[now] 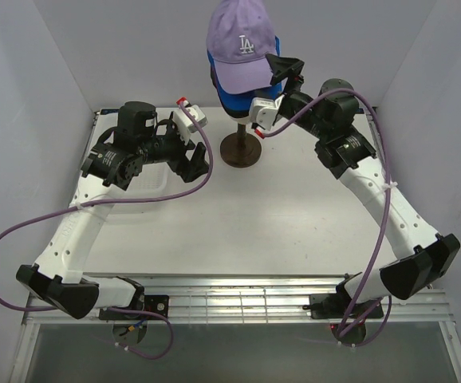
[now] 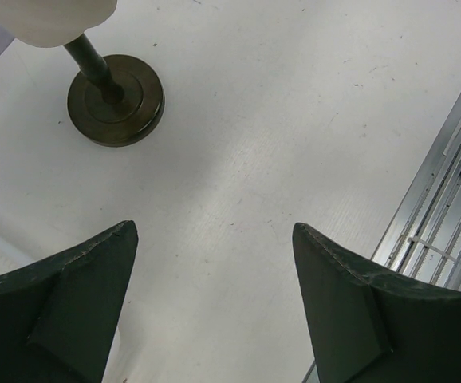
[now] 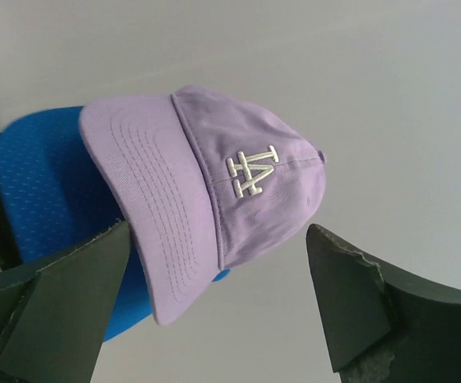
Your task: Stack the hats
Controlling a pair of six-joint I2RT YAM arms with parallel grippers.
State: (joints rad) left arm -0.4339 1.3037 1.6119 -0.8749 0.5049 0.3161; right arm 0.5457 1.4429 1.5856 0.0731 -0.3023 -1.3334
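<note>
A lavender cap [image 1: 242, 44] with a white LA logo sits on top of the stack on the mannequin head, over a bright blue cap [image 1: 234, 100]. In the right wrist view the lavender cap [image 3: 214, 183] lies over the blue cap [image 3: 47, 191], with a dark edge of another cap at the far left. My right gripper [image 1: 288, 72] is open and empty, just right of the lavender cap's brim, not touching it. My left gripper [image 1: 192, 163] is open and empty over the table, left of the stand [image 1: 241, 149]. The other caps are hidden under the stack.
The brown round stand base [image 2: 116, 99] shows at top left in the left wrist view, with the cream head's underside [image 2: 47, 20] above it. A white basket [image 1: 147, 179] lies under my left arm. The metal rail [image 1: 246, 295] runs along the table's near edge.
</note>
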